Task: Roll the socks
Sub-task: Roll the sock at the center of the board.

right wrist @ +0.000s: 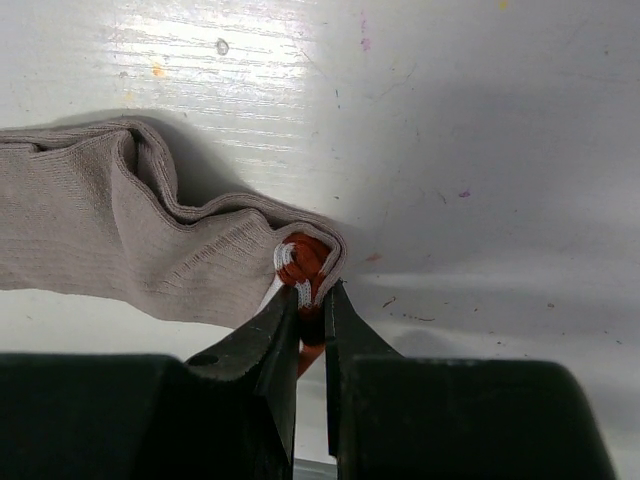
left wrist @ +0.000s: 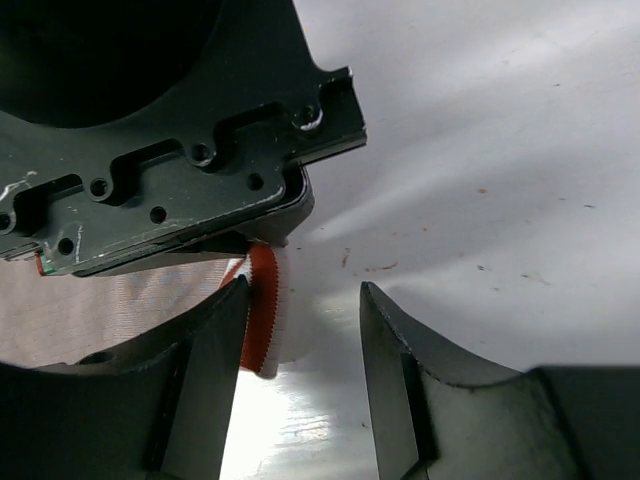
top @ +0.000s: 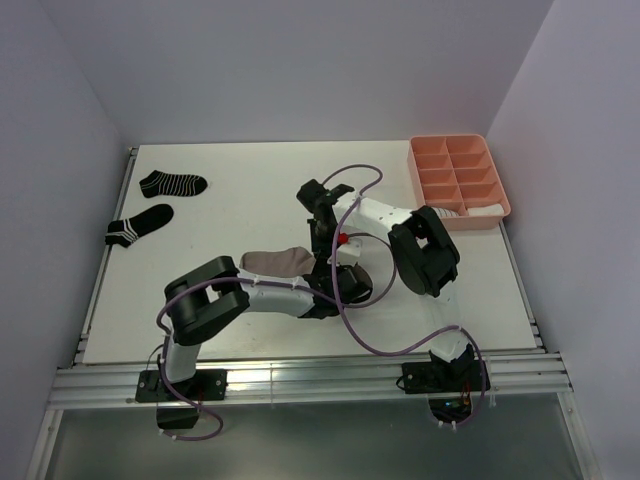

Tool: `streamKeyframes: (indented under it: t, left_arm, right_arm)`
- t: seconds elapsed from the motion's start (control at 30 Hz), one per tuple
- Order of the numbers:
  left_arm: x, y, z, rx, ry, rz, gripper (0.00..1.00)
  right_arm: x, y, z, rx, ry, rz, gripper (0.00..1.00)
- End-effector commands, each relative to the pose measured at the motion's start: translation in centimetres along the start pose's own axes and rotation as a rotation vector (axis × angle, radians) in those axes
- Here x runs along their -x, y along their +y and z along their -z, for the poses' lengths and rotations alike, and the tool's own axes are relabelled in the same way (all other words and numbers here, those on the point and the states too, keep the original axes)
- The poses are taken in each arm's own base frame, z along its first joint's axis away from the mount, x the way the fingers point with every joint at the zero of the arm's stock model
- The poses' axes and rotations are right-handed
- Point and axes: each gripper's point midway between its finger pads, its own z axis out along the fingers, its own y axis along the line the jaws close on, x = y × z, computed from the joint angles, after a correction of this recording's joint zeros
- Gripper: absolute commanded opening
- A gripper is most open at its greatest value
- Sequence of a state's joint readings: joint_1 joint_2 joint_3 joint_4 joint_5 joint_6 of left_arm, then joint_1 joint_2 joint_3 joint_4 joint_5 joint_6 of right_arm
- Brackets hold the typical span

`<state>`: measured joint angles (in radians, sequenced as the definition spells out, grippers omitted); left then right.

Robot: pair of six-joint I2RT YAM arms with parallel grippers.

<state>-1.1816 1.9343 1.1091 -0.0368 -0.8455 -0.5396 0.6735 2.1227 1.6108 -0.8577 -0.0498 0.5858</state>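
A taupe sock [top: 272,260] lies flat at the table's middle; it also shows in the right wrist view [right wrist: 100,230]. My right gripper [right wrist: 310,298] is shut on its bunched red-white cuff [right wrist: 300,255], pointing down at the table [top: 322,245]. My left gripper [left wrist: 305,288] is open around that cuff [left wrist: 262,300], which touches its left finger [left wrist: 200,380] and is between its jaws. In the top view it sits low, just right of the sock [top: 340,283]. Two black white-striped socks [top: 172,184] [top: 140,225] lie flat at the far left.
A pink compartment tray [top: 413,165] stands at the back right, with pale rolled fabric [top: 482,211] in its near compartments. The right gripper's black body [left wrist: 150,150] hangs close above the left gripper. Purple cables loop over the table.
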Motion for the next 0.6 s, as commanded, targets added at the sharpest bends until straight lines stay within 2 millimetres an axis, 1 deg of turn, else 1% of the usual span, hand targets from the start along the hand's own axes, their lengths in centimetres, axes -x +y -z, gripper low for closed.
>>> streamKeyframes:
  t: [0.0, 0.03, 0.07, 0.13, 0.17, 0.27, 0.37, 0.4, 0.5, 0.57]
  left_arm:
    - [0.6, 1.2, -0.2, 0.091, -0.012, -0.02, 0.54]
    - [0.8, 1.1, -0.2, 0.098, -0.015, -0.015, 0.53]
    - [0.3, 1.5, -0.4, 0.126, -0.005, -0.037, 0.53]
    - [0.2, 1.5, -0.5, 0.142, 0.002, -0.037, 0.53]
    - [-0.4, 1.9, -0.6, 0.162, 0.015, -0.057, 0.52]
    - [-1.1, 2.3, -0.6, 0.19, 0.036, -0.066, 0.5]
    - [-1.5, 2.5, -0.6, 0.212, 0.043, -0.063, 0.49]
    - [-1.5, 3.0, -0.5, 0.233, 0.044, -0.072, 0.49]
    - [-1.7, 3.1, -0.5, 0.247, 0.044, -0.082, 0.48]
    - [-2.0, 2.9, -0.5, 0.244, 0.054, -0.085, 0.45]
  right_arm:
    - [-4.1, -2.0, -3.8, -0.084, 0.161, 0.015, 0.0]
    - [-4.1, -2.0, -3.8, -0.085, 0.162, 0.016, 0.0]
    - [-4.2, -2.1, -3.8, -0.086, 0.164, 0.015, 0.0]
    - [-4.3, -2.1, -3.9, -0.084, 0.169, 0.013, 0.0]
    - [-4.3, -2.0, -3.9, -0.081, 0.169, 0.011, 0.0]
    - [-4.3, -2.0, -4.0, -0.078, 0.171, 0.01, 0.0]
    - [-4.3, -2.0, -4.1, -0.075, 0.171, 0.009, 0.0]
    - [-4.3, -2.0, -4.1, -0.072, 0.173, 0.007, 0.0]
    - [-4.3, -1.8, -4.1, -0.062, 0.176, 0.002, 0.0]
    - [-4.3, -1.8, -4.1, -0.062, 0.174, 0.003, 0.0]
